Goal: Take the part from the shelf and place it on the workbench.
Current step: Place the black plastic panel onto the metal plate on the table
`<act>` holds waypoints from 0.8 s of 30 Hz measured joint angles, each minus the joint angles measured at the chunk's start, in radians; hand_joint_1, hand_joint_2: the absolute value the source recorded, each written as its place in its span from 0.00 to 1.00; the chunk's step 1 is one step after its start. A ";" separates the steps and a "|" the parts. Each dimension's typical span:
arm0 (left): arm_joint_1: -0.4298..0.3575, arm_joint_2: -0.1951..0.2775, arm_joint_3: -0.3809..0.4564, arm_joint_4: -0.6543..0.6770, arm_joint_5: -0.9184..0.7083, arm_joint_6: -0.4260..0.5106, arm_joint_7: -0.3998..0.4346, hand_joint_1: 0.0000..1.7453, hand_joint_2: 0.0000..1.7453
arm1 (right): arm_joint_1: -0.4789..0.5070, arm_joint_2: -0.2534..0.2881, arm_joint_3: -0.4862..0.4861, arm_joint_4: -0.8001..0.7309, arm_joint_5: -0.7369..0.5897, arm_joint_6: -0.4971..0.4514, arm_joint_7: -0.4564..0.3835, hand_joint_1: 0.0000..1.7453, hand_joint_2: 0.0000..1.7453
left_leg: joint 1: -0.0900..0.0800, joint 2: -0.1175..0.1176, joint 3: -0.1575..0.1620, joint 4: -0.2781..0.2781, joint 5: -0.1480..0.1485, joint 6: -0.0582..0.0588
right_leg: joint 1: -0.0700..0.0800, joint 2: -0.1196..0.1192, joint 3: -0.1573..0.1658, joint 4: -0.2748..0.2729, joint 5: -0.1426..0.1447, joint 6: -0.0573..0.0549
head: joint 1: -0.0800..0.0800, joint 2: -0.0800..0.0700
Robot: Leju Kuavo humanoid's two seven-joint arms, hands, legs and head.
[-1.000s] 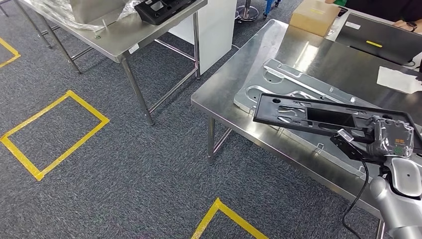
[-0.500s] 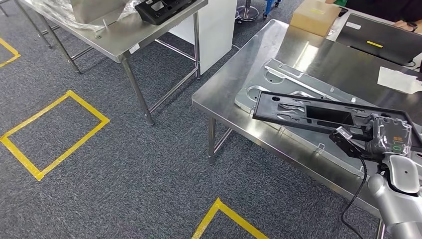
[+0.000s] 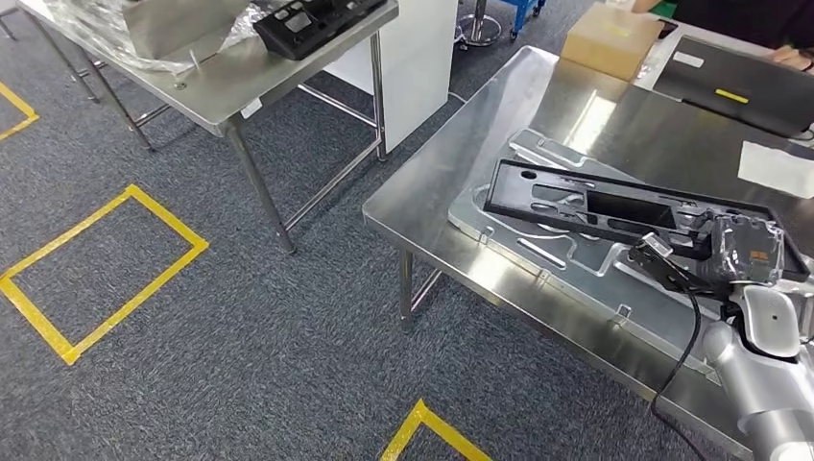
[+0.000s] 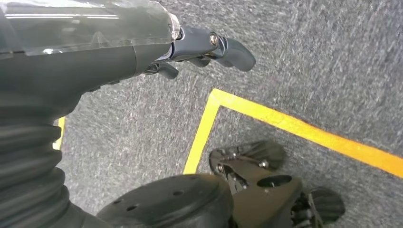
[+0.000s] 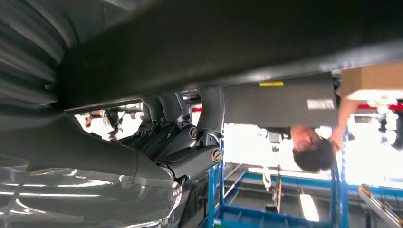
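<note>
A long black plastic part (image 3: 595, 206) lies flat just above the steel workbench (image 3: 451, 178), over a silver metal plate (image 3: 542, 146) that rests there. My right hand (image 3: 744, 252) grips the part's near right end. In the right wrist view the part (image 5: 228, 42) spans the picture and my dark fingers (image 5: 190, 142) are wrapped against it. Whether the part touches the plate I cannot tell. My left hand (image 4: 204, 45) hangs over the grey carpet, fingers apart, holding nothing.
A second steel table (image 3: 240, 82) stands at the back left, carrying another black part (image 3: 312, 19) and a plastic-wrapped item. On the workbench's far side are a cardboard box (image 3: 612, 38), a dark flat case (image 3: 739, 82) and white paper (image 3: 778, 168). Yellow tape (image 3: 106, 259) marks the floor.
The view has shifted slightly. My right hand has carried the black part a little farther in over the silver plate, still gripping it.
</note>
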 joint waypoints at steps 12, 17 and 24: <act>-0.012 0.001 -0.019 0.000 -0.016 -0.010 -0.011 0.00 1.00 | 0.001 -0.008 0.022 0.001 -0.007 0.000 0.023 1.00 1.00 | -0.006 0.004 -0.277 0.128 0.073 -0.005 | 0.002 0.014 0.197 -0.014 -0.148 -0.036 | 0.000 0.000; -0.016 0.002 -0.020 0.000 -0.010 -0.001 -0.012 0.00 1.00 | 0.029 -0.007 0.025 -0.013 -0.010 0.007 0.031 1.00 1.00 | -0.016 -0.001 -0.254 0.021 0.224 0.019 | 0.004 0.022 0.234 -0.033 -0.192 -0.008 | -0.001 0.000; -0.018 -0.002 -0.020 0.000 0.006 0.008 -0.018 0.00 1.00 | 0.012 -0.008 0.032 0.004 -0.047 0.025 -0.016 1.00 1.00 | -0.006 -0.004 -0.193 -0.010 0.187 0.031 | -0.004 0.014 0.043 0.235 -0.251 0.019 | -0.001 0.000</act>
